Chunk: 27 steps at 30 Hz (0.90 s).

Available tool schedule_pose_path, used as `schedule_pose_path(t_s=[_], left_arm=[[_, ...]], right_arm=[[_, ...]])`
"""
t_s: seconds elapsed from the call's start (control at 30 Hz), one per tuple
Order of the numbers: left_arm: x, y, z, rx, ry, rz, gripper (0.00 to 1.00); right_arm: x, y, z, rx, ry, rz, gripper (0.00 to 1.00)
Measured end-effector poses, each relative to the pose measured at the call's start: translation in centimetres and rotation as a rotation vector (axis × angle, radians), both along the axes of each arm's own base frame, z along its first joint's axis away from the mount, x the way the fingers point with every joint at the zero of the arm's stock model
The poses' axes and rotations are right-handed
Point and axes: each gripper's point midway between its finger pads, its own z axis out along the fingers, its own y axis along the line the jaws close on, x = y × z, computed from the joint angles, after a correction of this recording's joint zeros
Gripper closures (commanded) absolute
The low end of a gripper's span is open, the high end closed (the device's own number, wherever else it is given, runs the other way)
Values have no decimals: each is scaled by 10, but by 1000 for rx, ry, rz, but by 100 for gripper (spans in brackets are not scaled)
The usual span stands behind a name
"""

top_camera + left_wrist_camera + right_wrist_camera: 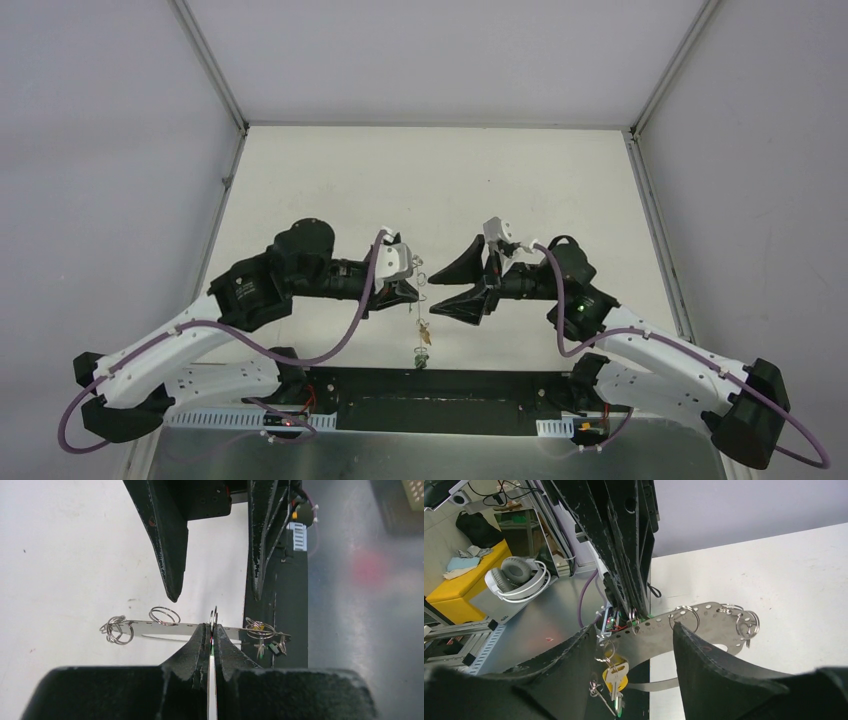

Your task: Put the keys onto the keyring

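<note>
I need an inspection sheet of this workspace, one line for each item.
Surface: white table.
Job's things: keyring, a perforated metal strip with split rings, held off the table; keys dangle from it.
Clutter: nothing seen.
Grippers: left gripper shut on the keyring; right gripper open, fingers just short of it.
Cables: purple cable along each arm.
Surroundings: white walls; headphones beyond the table.
</note>
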Motion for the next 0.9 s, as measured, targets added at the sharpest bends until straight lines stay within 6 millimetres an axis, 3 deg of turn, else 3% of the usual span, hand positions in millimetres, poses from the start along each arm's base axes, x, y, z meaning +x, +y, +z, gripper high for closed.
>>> schedule_pose_path(t_s=[0.43,0.9], left_arm=[[17,1,-19,341,145,67,100],[13,9,-21,469,226,76,100]], right_arm=[[3,10,-3,-22,25,27,55],[11,26,-5,8,71,43,65]])
